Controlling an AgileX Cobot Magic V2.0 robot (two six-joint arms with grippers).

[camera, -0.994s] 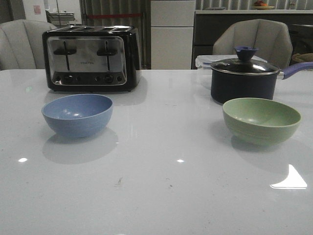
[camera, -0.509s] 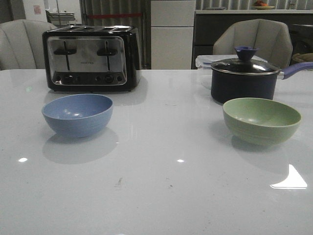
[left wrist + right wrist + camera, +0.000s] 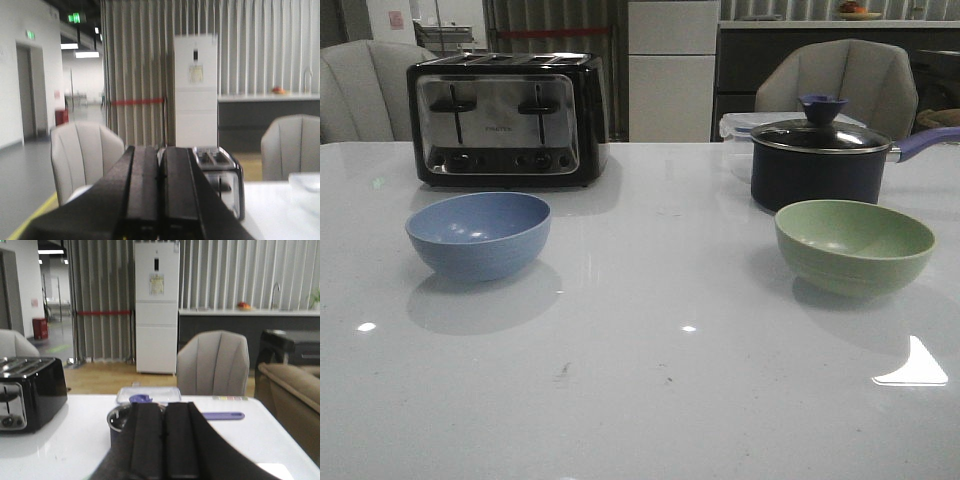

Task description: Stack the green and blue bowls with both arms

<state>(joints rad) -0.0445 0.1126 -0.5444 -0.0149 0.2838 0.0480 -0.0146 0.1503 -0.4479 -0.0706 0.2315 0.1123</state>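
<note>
The dusty blue bowl [image 3: 478, 234] stands upright on the white table [image 3: 650, 380] at the left, in front of the toaster. The pale green bowl [image 3: 854, 246] stands upright at the right, just in front of the dark saucepan. Both bowls are empty and far apart. Neither arm shows in the front view. In the left wrist view my left gripper [image 3: 160, 150] is shut with nothing between its fingers. In the right wrist view my right gripper [image 3: 164, 407] is shut and empty too. Neither wrist view shows a bowl.
A black and chrome toaster [image 3: 506, 119] stands at the back left, also seen in the left wrist view [image 3: 220, 175]. A dark navy saucepan [image 3: 820, 163] with a purple-knobbed lid and purple handle stands at the back right, a clear lidded box [image 3: 148, 394] behind it. Chairs stand behind the table.
</note>
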